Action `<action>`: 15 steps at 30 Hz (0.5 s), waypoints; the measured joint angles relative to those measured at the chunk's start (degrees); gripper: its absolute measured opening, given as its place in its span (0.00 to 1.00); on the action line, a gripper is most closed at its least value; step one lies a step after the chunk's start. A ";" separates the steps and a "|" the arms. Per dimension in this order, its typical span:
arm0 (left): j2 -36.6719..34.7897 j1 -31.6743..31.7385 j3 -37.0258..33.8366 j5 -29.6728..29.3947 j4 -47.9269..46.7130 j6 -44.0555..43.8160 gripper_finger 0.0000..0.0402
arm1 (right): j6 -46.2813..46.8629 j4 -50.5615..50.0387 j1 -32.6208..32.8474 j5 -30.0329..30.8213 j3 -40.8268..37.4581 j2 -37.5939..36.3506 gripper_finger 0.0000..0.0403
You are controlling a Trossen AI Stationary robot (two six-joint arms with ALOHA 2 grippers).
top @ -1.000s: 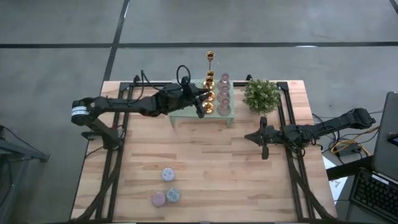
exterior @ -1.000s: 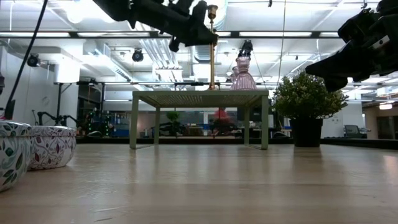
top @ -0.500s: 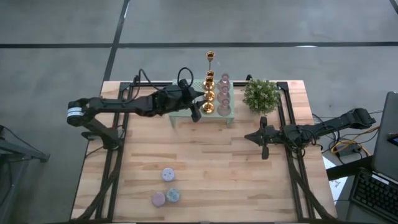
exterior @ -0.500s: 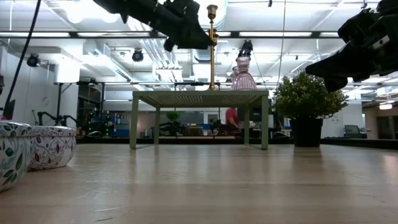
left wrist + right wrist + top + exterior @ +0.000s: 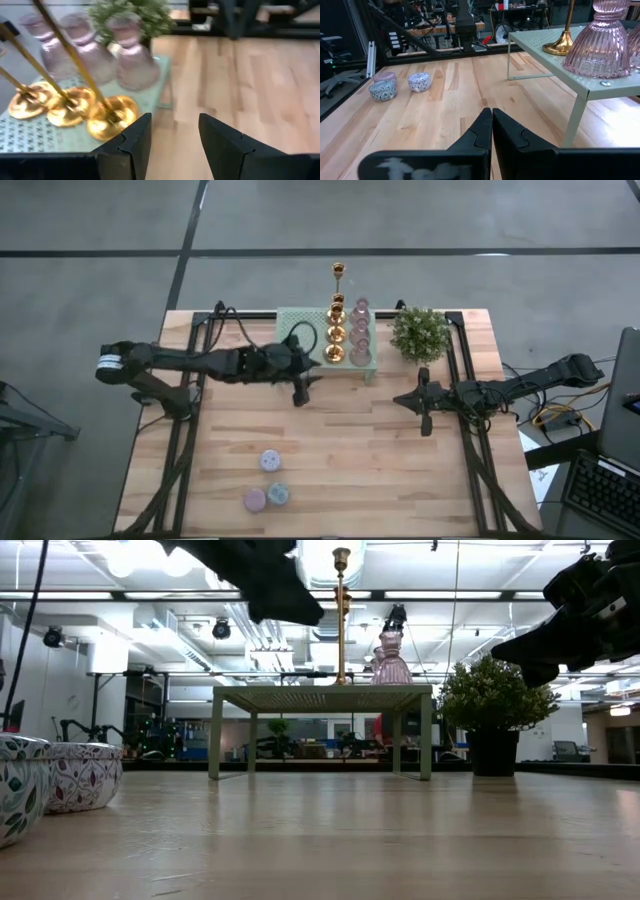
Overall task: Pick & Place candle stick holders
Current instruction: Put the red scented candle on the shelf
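Several gold holders (image 5: 336, 330) stand in a row on the mint-green stand (image 5: 300, 328), the tall thin-stemmed one (image 5: 338, 272) at the far end. Pinkish glass holders (image 5: 360, 330) stand in a row beside them. Three squat pastel holders (image 5: 268, 482) sit on the table near its near edge. My left gripper (image 5: 318, 376) hovers open and empty off the stand's near left corner; its wrist view shows the gold bases (image 5: 107, 117) and glass holders (image 5: 132, 60) ahead. My right gripper (image 5: 398, 399) is shut and empty, raised at the right.
A small bushy plant (image 5: 420, 332) in a dark pot stands right of the stand at the far right. Black frame rails (image 5: 185, 430) run along both table sides. Bare wood lies between the stand and the pastel holders.
My left gripper has drawn back from over the stand's gold holders toward the table's near edge and a little left. It now hovers off the stand's near side. The holders stand as before.
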 joint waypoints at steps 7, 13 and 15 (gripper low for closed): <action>-4.74 -9.57 -4.22 -0.87 -6.19 -2.47 0.42 | 0.00 0.00 -0.02 0.00 0.00 0.00 0.02; -5.77 -17.47 -9.55 -0.85 -6.74 -11.07 0.42 | 0.00 -0.04 -0.02 0.00 0.00 -0.02 0.02; -5.88 -19.76 -10.97 -0.55 -6.95 -14.31 0.44 | -0.01 -0.03 -0.02 0.00 0.00 -0.02 0.02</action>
